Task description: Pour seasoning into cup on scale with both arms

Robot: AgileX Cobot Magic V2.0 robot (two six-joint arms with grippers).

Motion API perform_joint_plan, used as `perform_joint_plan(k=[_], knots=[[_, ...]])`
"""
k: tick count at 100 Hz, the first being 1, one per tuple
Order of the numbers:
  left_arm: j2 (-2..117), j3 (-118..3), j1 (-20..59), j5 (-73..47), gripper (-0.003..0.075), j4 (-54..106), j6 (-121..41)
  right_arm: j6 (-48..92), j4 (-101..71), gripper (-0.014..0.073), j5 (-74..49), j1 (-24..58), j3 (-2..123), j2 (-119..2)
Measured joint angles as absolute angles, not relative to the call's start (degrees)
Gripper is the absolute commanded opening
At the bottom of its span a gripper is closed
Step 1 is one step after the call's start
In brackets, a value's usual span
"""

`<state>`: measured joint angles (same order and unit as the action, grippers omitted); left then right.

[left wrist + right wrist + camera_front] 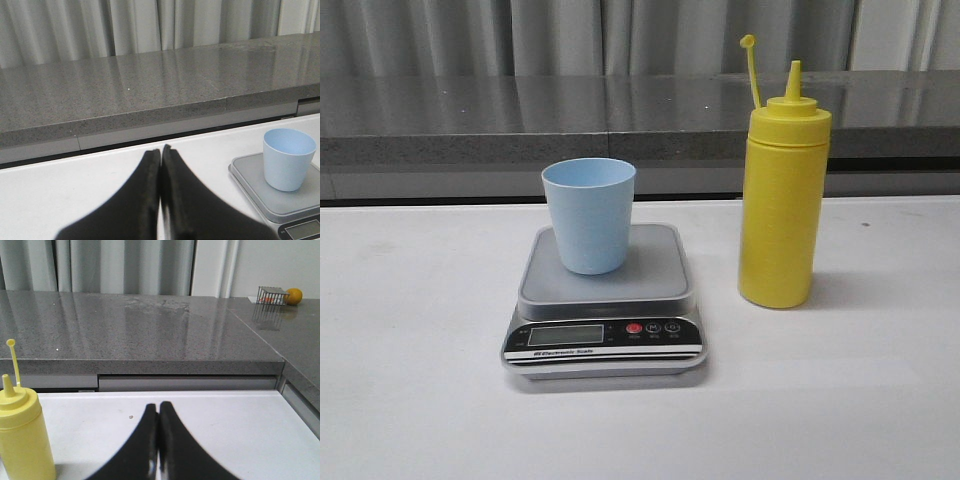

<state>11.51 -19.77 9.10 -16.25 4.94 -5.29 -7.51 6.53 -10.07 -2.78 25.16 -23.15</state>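
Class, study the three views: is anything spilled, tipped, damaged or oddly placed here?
Nothing stands out. The cup stands upright on the scale, the bottle upright beside it on the table, its cap off and held up by the strap. No spill shows. Both tools, left and right, are shut and empty.

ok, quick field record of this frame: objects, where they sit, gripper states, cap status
cup: light blue plastic tumbler, upright on the scale platform, looks empty
scale: silver-grey digital kitchen scale, on the white table, display facing camera
bottle: tall yellow plastic squeeze bottle, upright to the right of the scale, apart from it
cap: off nozzle, strap sticking up
left gripper: shut, holding nothing
right gripper: shut, holding nothing
pour: not started
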Motion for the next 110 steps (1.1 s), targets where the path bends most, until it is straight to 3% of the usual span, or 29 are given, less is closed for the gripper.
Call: perform_joint_plan(k=[33,52,83,88,95,110], knots=[[11.51,-19.77,9.1,-16.25,-0.0018,4.85,-5.29,-7.51,4.27,-0.012,-8.98,-2.66,29.04,-36.38],[11.51,-19.77,9.1,-16.25,-0.0018,4.85,-5.29,-7.51,2.67,-0.012,-8.14,2.04,29.04,-39.63],[11.51,-19.77,9.1,-16.25,-0.0018,4.85,-5.29,-7.51,5.23,-0.0104,7.99,7.38,29.04,-55.11],[11.51,-19.77,9.1,-16.25,-0.0018,4.85,-5.29,-7.51,5.33,-0.0055,10.42,7.38,29.04,-58.05],[11.51,-19.77,9.1,-16.25,-0.0018,4.85,-5.29,-7.51,5.6,0.0076,13.52,7.38,29.04,-61.63],[11.51,-19.77,9.1,-16.25,-0.0018,4.85,-5.32,-7.51,5.81,0.0561,16.72,7.38,29.04,-67.17]])
